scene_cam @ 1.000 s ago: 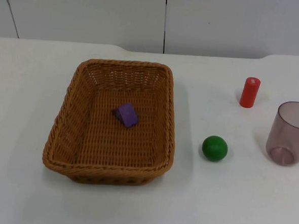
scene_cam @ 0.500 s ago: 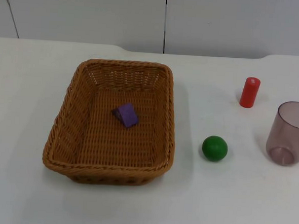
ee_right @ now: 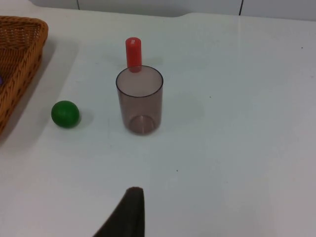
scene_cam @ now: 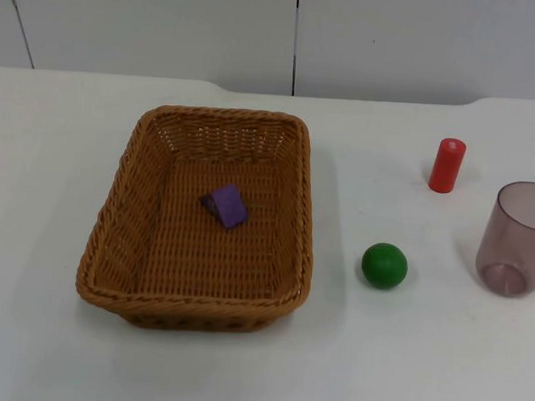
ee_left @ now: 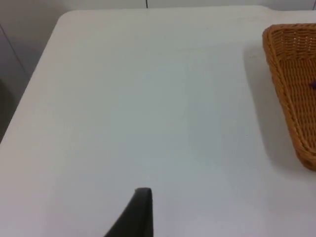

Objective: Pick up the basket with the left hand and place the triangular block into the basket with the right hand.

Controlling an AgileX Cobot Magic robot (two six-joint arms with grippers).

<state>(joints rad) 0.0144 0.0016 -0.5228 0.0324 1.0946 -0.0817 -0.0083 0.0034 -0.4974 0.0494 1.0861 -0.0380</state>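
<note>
The brown wicker basket (scene_cam: 220, 115) rests on the white table, left of centre. A purple triangular block (scene_cam: 226, 204) lies inside it, near the middle of its floor. My left gripper (ee_left: 140, 212) hovers over bare table to the left of the basket's rim (ee_left: 281, 74), well apart from it. My right gripper (ee_right: 129, 212) waits over the table on the right side, some way back from the cup, with the basket's corner (ee_right: 24, 54) far off. Neither gripper touches anything.
A green ball (scene_cam: 384, 265) (ee_right: 65, 114) sits right of the basket. Further right a red cylinder (scene_cam: 447, 165) (ee_right: 133, 53) stands upright behind a translucent cup (scene_cam: 517, 238) (ee_right: 139, 101). The table's left edge (ee_left: 29, 84) runs close to my left gripper.
</note>
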